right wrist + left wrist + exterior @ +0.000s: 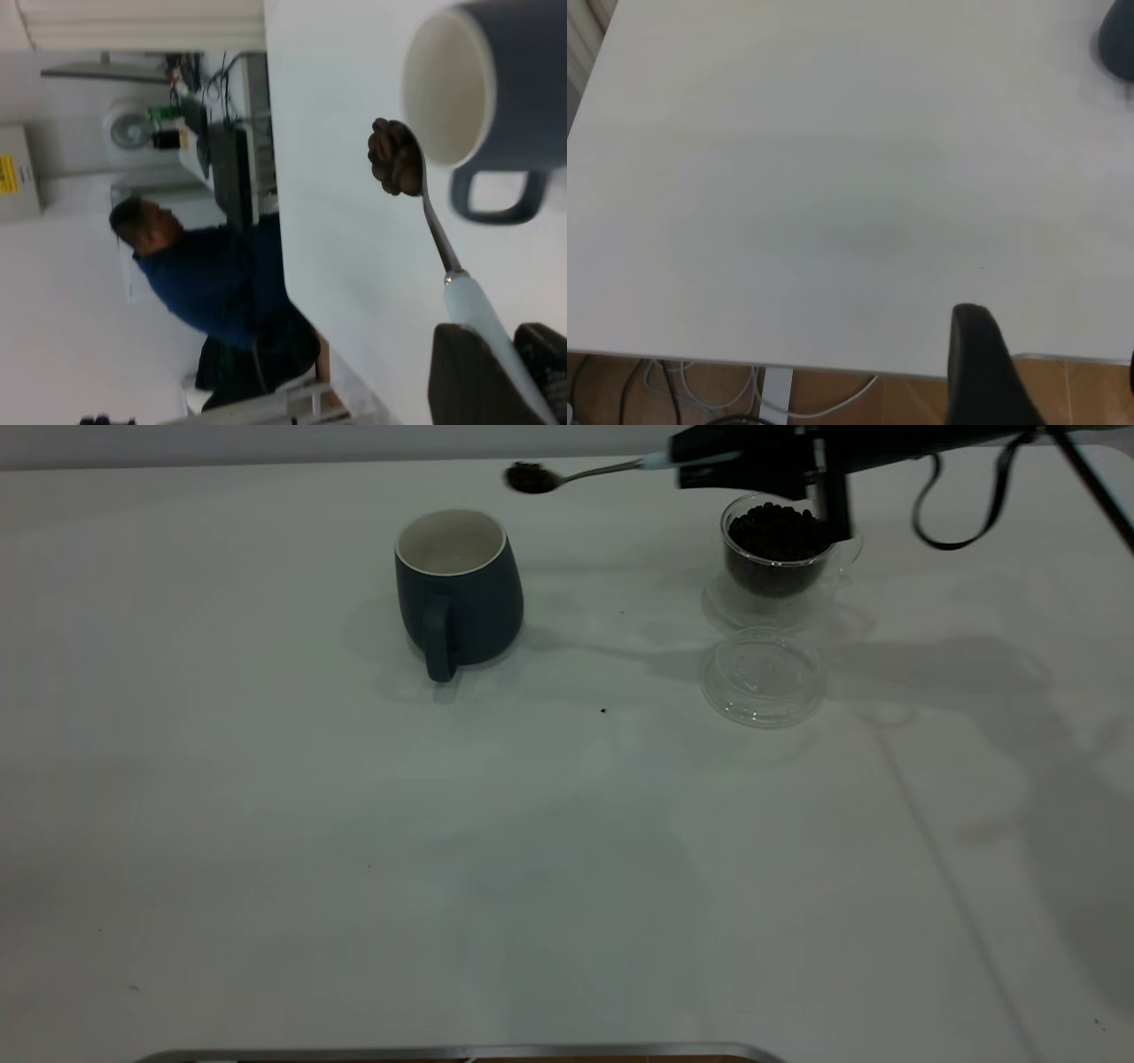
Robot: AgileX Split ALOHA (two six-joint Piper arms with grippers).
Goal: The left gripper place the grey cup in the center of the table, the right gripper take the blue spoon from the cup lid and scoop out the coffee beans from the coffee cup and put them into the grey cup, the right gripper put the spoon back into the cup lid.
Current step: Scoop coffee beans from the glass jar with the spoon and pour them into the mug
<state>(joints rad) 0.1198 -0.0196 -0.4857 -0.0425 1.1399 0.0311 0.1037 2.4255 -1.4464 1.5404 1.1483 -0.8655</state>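
Observation:
The grey cup (458, 589) stands upright on the table (567, 850) left of centre, its white inside showing no beans and its handle toward the camera. My right gripper (700, 462) is shut on the pale handle of the blue spoon (602, 469), held level in the air. The spoon's bowl carries coffee beans (532, 478) and hovers just right of and beyond the grey cup's rim. In the right wrist view the loaded spoon (395, 158) sits beside the grey cup (505, 80), gripped by my right gripper (509, 367). The coffee cup (780, 549) holds a heap of beans. The cup lid (764, 677) lies empty in front of it. My left gripper (1050, 372) hangs open over the table's edge, far from the grey cup (1118, 40).
A dark crumb (603, 710) lies between the grey cup and lid. A thin shadow runs across the table at right. A person in a blue top (213, 283) sits beyond the table's left edge. Cables (744, 398) hang below the near edge.

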